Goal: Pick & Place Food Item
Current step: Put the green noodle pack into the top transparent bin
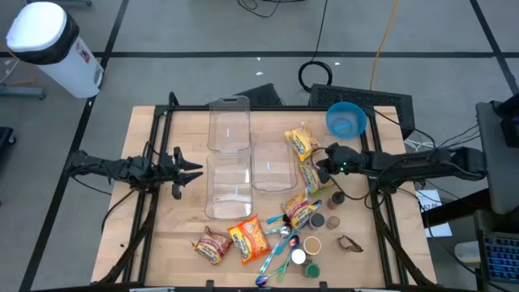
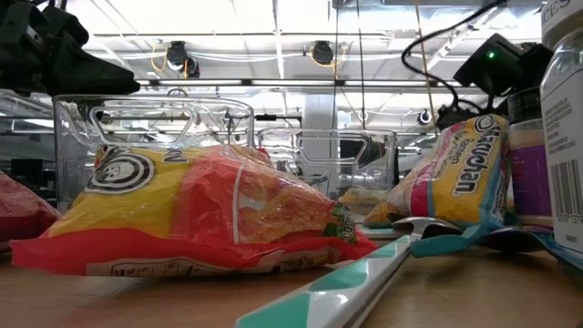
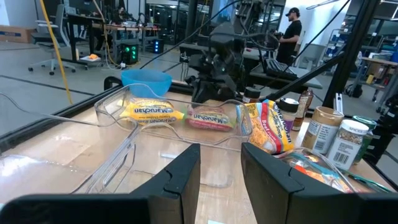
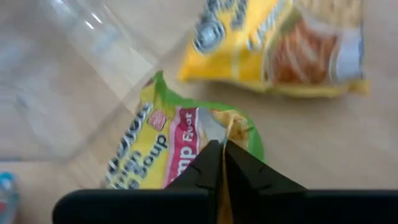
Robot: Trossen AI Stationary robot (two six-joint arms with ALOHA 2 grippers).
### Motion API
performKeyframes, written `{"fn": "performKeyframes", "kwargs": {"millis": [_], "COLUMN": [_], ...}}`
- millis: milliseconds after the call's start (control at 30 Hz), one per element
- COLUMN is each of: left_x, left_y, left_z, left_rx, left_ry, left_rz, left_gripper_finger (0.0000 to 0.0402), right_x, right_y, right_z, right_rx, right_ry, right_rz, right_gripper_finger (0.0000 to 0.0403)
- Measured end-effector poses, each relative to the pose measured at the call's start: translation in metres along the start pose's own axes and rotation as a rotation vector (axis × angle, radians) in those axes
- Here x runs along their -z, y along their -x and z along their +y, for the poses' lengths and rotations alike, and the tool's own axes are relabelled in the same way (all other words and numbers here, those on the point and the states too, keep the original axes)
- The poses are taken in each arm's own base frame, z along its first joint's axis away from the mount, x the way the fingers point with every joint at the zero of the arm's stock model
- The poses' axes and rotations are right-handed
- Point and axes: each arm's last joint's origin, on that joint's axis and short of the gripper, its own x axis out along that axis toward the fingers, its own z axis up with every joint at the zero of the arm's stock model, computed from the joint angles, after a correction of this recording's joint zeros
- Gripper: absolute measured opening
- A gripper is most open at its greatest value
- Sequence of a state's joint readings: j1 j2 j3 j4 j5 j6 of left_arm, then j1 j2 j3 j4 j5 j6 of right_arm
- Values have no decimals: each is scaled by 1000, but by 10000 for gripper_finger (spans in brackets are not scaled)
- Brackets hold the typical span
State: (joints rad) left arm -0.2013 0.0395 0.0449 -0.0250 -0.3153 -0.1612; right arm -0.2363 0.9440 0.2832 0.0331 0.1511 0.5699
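**Right jaws pinching ramen pack edge by the clear tubs**

Right wrist view: right gripper (image 4: 219,163) has its jaws closed together on the edge of a shrimp ramen packet (image 4: 180,146) with green trim, lying on the desk (image 4: 323,143). Just beyond it sits a yellow ramen packet (image 4: 273,43); a clear container (image 4: 74,68) edge lies beside both.

High view: the right gripper (image 1: 322,168) is at the desk's right-centre, over the packet (image 1: 312,176) just right of the clear containers (image 1: 272,162). Yellow packet (image 1: 301,143) is just behind it, blue bowl (image 1: 346,119) further back at the desk edge. Near side holds more ramen packets (image 1: 249,238), spoons (image 1: 280,243) and spice jars (image 1: 332,219).

Left gripper (image 1: 188,169) hovers left of the containers, jaws spread apart, holding nothing; left wrist view shows the gap between its fingers (image 3: 184,177).

Low view: orange-yellow packet (image 2: 200,219) fills the foreground, containers behind.
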Motion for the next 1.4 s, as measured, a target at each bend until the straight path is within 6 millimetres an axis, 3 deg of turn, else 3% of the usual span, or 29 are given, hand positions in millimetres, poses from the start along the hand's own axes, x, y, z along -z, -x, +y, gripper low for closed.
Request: {"fn": "performKeyframes", "kwargs": {"millis": [500,800,1133,1400], "left_x": [0,-6,-28,-50], "left_y": [0,0,4,-1], "left_z": [0,-1,-3,-2], "left_rx": [0,10,19,-147], "left_ry": [0,11,67,94], "left_rz": [0,-62,-286,-501], "left_gripper_finger": [122,122,122,122], "right_x": [-25,-44,-61,-71], "right_y": [50,67,64,46], "right_z": [7,16,27,36], "right_rx": [-186,-274,-313,-326], "right_ry": [51,71,136,197], "right_rz": [-345,-602,-782,-892], "right_gripper_finger": [0,0,0,0]}}
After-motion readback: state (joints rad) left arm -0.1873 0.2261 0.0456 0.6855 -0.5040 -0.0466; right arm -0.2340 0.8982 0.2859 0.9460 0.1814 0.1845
